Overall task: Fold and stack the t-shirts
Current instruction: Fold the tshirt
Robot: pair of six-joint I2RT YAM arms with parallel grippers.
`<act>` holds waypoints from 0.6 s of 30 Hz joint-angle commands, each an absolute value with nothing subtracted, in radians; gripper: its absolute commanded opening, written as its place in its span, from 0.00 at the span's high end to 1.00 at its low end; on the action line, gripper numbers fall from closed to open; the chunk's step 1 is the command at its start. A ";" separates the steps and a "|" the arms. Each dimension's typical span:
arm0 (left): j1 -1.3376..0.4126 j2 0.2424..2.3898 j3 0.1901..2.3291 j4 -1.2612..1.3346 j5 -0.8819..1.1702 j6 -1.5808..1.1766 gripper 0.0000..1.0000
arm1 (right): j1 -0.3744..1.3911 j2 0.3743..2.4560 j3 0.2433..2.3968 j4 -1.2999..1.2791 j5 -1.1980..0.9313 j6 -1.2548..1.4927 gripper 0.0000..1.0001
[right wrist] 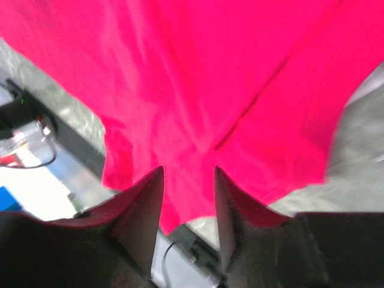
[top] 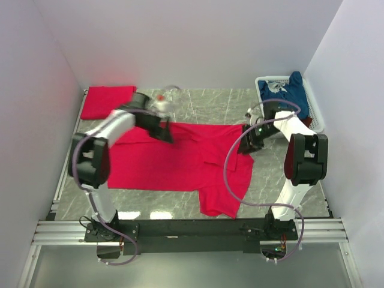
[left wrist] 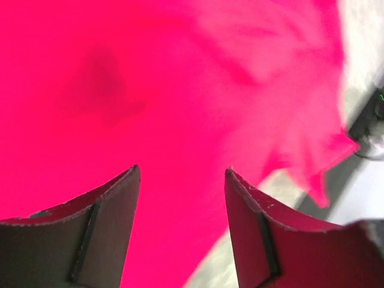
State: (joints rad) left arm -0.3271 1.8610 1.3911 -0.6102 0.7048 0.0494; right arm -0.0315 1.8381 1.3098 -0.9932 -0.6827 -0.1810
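Observation:
A bright red t-shirt [top: 180, 162] lies spread across the marble table, with one sleeve hanging toward the near edge. My left gripper [top: 167, 137] hovers over the shirt's back edge, left of the middle. In the left wrist view it [left wrist: 182, 170] stands open with only red cloth [left wrist: 150, 90] below and nothing between the fingers. My right gripper [top: 245, 147] is at the shirt's right edge. The right wrist view shows it [right wrist: 189, 169] partly open and closing, with the cloth's edge between its fingers. A folded red t-shirt [top: 107, 101] rests at the back left.
A white basket [top: 267, 84] at the back right holds a navy blue shirt [top: 294, 90]. White walls close in on three sides. The black rail carrying the arm bases [top: 192, 228] runs along the near edge.

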 commanded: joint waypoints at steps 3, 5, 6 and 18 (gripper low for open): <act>0.015 1.844 1.537 -0.943 0.689 0.449 0.42 | -0.005 1.838 1.476 -0.973 -0.683 -0.150 0.67; 0.096 1.881 1.563 -0.957 0.667 0.462 0.45 | 0.063 1.864 1.521 -0.939 -0.687 -0.102 0.71; 0.154 1.894 1.584 -0.957 0.654 0.454 0.47 | 0.087 1.870 1.534 -0.925 -0.692 -0.085 0.72; 0.339 1.973 1.445 -0.703 0.542 0.140 0.42 | 0.299 2.065 1.675 -0.785 -0.580 0.051 0.73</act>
